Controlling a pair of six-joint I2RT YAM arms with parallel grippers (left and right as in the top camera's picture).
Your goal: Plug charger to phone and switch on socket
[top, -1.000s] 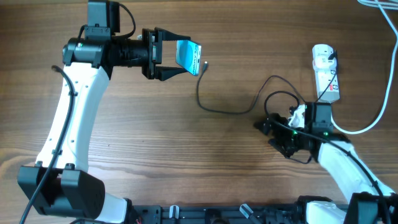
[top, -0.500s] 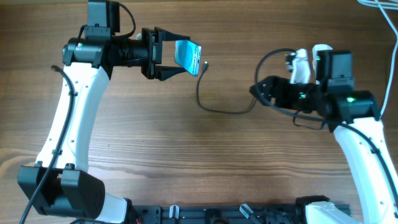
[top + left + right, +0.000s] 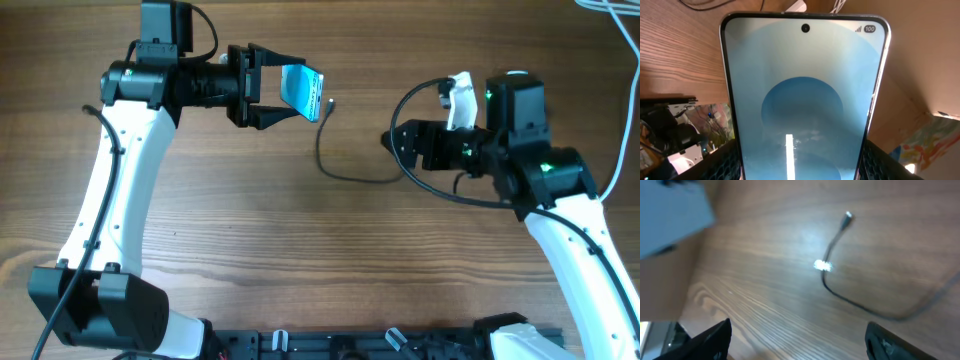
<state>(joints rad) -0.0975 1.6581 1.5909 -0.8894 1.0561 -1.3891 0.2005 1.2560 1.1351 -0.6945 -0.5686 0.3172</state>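
Observation:
My left gripper is shut on the phone and holds it up off the table at the upper left. The phone's turquoise screen fills the left wrist view, with a finger on each side. The charger, a thin black cable, curves across the table's middle. Its tip lies loose just right of the phone. The right wrist view shows the tip and the cable. My right gripper is open and empty above the cable's right part, its fingers spread wide. The socket is almost wholly hidden under my right arm.
White cords run down the far right edge of the wooden table. A blurred blue-grey slab shows at the top left of the right wrist view.
My right arm has lifted from the lower right and swung up and left over the cable, covering the socket. The left arm and phone have not moved.

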